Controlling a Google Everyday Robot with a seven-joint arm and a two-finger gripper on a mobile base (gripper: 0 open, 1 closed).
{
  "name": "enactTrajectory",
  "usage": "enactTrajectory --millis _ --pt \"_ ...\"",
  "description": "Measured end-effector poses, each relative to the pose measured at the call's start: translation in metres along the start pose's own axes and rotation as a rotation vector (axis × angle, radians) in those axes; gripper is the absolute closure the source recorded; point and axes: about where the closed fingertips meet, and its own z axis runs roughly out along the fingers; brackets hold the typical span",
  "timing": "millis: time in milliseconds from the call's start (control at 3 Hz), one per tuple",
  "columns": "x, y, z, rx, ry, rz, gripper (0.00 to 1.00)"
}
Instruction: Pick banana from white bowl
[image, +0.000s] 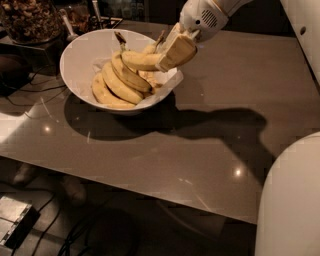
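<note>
A large white bowl (80, 55) lined with white paper stands at the table's back left. It holds a pile of yellow bananas (117, 82). My gripper (172, 47) comes in from the upper right and is shut on one banana (142, 61), which it holds lying level just above the pile over the bowl's right side. The fingers (177, 52) clasp the banana's right end. The banana's left end points over the bowl's middle.
A glass jar of brown nuts (30, 20) stands at the back left beside the bowl, with utensils (67, 25) behind it. The grey table (165, 145) reaches to the front edge. A white part of the robot (290, 200) fills the lower right.
</note>
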Motion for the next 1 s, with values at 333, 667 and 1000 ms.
enactTrajectory --millis 333,667,1000 --pt "0.008 0.009 -0.02 -0.026 -0.087 -0.015 1.0" --pt "0.025 0.017 -0.034 -0.025 -0.116 0.016 1.0" --pt "0.045 0.023 -0.041 -0.026 -0.115 0.065 1.0"
